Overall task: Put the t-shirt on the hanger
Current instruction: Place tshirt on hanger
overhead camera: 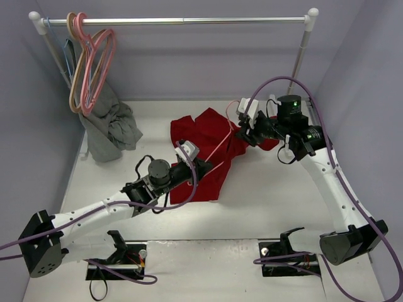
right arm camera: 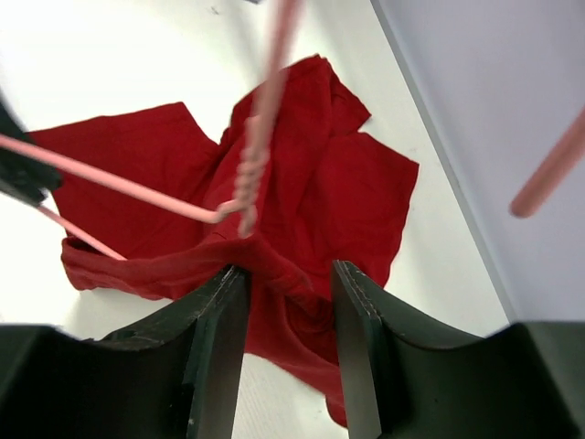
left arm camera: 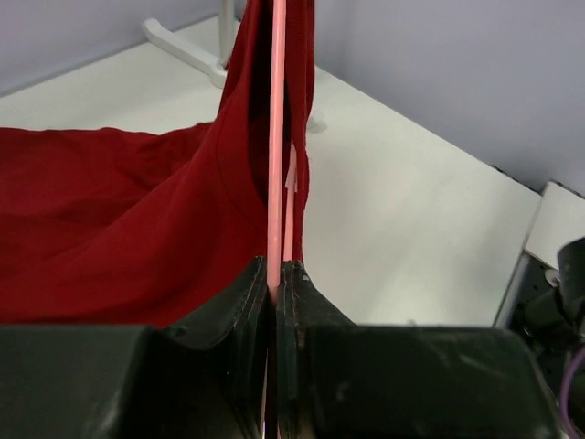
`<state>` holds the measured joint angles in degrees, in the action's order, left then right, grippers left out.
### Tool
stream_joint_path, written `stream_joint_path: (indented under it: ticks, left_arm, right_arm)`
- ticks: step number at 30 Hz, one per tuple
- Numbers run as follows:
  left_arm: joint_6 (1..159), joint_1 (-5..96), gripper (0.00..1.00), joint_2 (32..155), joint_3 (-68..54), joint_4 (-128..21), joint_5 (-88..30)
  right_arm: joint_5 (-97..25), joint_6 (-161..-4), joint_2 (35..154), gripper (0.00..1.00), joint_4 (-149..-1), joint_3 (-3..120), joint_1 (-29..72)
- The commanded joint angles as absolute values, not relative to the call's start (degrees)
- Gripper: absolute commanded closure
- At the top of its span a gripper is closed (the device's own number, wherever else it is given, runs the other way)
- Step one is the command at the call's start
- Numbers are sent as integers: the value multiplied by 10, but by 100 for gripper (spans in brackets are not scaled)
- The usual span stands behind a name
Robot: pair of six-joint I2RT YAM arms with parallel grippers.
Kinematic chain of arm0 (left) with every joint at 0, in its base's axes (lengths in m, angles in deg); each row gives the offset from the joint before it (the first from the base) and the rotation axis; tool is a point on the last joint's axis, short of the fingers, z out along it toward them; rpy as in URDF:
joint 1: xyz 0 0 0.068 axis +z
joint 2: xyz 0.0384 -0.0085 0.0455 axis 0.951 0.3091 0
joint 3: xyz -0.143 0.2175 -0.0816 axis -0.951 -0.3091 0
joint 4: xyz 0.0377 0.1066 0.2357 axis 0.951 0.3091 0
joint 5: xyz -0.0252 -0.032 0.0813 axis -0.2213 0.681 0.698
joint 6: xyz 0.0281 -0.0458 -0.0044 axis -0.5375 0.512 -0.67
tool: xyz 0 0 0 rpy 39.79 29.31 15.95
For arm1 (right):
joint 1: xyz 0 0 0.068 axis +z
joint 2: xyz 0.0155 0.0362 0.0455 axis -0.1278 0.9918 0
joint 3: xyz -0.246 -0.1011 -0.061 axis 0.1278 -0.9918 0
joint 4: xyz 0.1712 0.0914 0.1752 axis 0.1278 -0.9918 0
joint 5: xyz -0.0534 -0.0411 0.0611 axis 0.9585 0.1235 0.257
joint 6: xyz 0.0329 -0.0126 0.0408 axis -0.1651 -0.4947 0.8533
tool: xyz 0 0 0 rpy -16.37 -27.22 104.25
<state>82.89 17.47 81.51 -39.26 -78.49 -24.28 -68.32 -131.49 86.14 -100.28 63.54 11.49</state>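
The left gripper (left arm camera: pixel 274 291) has its jaws pressed tight on the thin pink wire of the hanger (left arm camera: pixel 277 137), with nothing between them but that wire, which runs straight out from the fingertips and on past them. The t-shirt (left arm camera: pixel 110 219) is draped around the wire just beyond the jaw tips. Its red cloth spreads in a wide sheet to the left of the jaws and drops in a narrow fold close on their right. Further to the right of the jaws lies the bare white table (left arm camera: pixel 420 229). The right gripper (right arm camera: pixel 288 306) has its jaws standing partly apart, and a raised ridge of the red cloth lies in the gap between the two fingers (right arm camera: pixel 219 347). Whether the pads press on it I cannot tell. Just beyond these fingertips, a little left of the gap, the hanger's twisted neck stands over the shirt. One pink arm runs off from it to the left, and the stem rises blurred out of the top of the view. The rest of the shirt lies crumpled on the table beyond the jaws. From above, the two grippers face each other across the shirt with the hanger spanning between them. A rail (overhead camera: pixel 182 20) carrying spare hangers (overhead camera: pixel 88 69) and a grey garment (overhead camera: pixel 110 129) stands well apart, beyond and to the left of the left jaws.
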Motion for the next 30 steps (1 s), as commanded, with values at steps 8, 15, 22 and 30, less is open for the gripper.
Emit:
stream_joint_path:
  ticks: [8, 15, 22, 30]
  left_arm:
    - [847, 277, 100, 802, -263, -727, -435]
    - [830, 282, 100, 813, -228, -664, -412]
    - [817, 306, 49, 809, -145, -572, -258]
    - [861, 317, 35, 830, 32, -427, -81]
  right_arm:
    - [-758, -1309, 831, 71, -993, 624, 122]
    - [-736, -1308, 814, 100, -967, 611, 124]
    - [-666, -1310, 792, 100, -920, 586, 124]
    - [-604, -1318, 785, 100, -870, 555, 124]
